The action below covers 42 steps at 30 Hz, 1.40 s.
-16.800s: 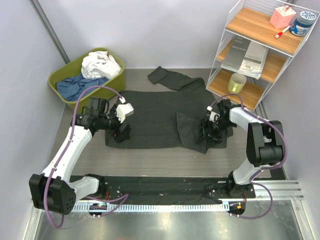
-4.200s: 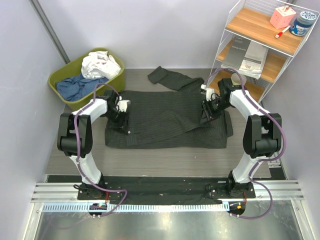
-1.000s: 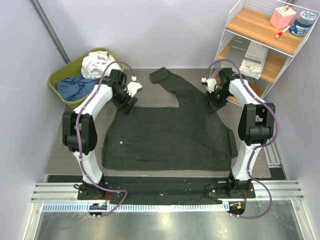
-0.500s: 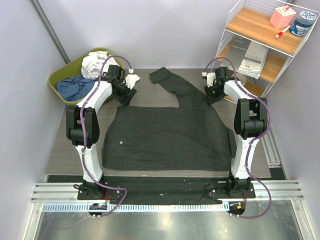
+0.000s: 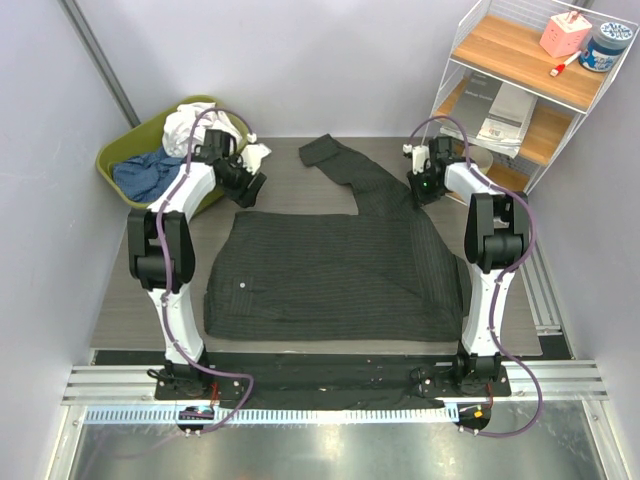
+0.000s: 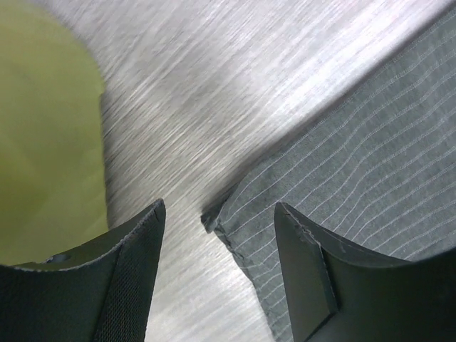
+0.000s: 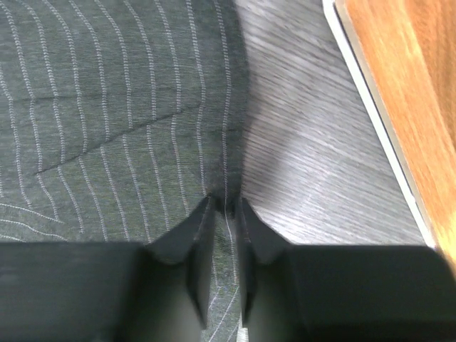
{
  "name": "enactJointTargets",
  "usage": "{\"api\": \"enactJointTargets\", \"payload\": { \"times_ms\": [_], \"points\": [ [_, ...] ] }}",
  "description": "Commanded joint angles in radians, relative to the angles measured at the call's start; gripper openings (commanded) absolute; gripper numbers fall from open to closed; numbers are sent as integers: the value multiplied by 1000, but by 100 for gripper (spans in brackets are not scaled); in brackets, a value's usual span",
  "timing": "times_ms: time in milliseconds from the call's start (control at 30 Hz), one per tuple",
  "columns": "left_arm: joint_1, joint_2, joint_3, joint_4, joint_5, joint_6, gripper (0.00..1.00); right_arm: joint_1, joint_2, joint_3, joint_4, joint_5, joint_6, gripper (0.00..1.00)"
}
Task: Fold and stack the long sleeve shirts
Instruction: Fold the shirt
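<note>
A dark pinstriped long sleeve shirt (image 5: 330, 265) lies spread flat on the table, one sleeve (image 5: 325, 152) trailing toward the back. My left gripper (image 5: 248, 185) hovers open just above the shirt's far left corner. In the left wrist view that corner (image 6: 221, 217) lies loose on the table between the fingers (image 6: 135, 263) of the left gripper (image 6: 219, 206). My right gripper (image 5: 422, 188) sits at the shirt's far right edge. In the right wrist view the right gripper (image 7: 224, 203) is shut on a pinch of the striped cloth (image 7: 107, 107).
A green basket (image 5: 125, 150) with white and blue clothes stands at the back left, close to my left arm. A wire shelf (image 5: 520, 100) with wooden boards stands at the back right, its lowest board (image 7: 399, 92) near my right gripper.
The shirt, bunched a few seconds ago, now lies spread out. Over the last second both grippers moved toward the back of the table, and the left one has come off the cloth.
</note>
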Motion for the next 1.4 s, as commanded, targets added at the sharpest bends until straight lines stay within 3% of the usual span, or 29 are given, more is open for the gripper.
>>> {"api": "enactJointTargets", "payload": {
  "times_ms": [0,100,333,733,833,967,1367],
  "points": [
    [23,63,76,-64,148,131,64,4,10,-1,8,-55,-17,11],
    [23,144,179,-179,157,197,61,5,0,-10,-3,-74,-36,1],
    [23,216,224,-180,73,315,57,5,-34,-5,-7,-95,-37,1],
    [21,275,275,-309,66,442,36,5,-45,1,-27,-97,-57,1],
    [23,262,270,-314,83,447,26,5,-53,16,-40,-112,-62,1],
    [23,221,273,-294,105,431,1,7,-86,39,-66,-146,-69,1],
    [43,-13,108,-239,120,473,0,5,-303,-16,-124,-218,-125,1]
  ]
}}
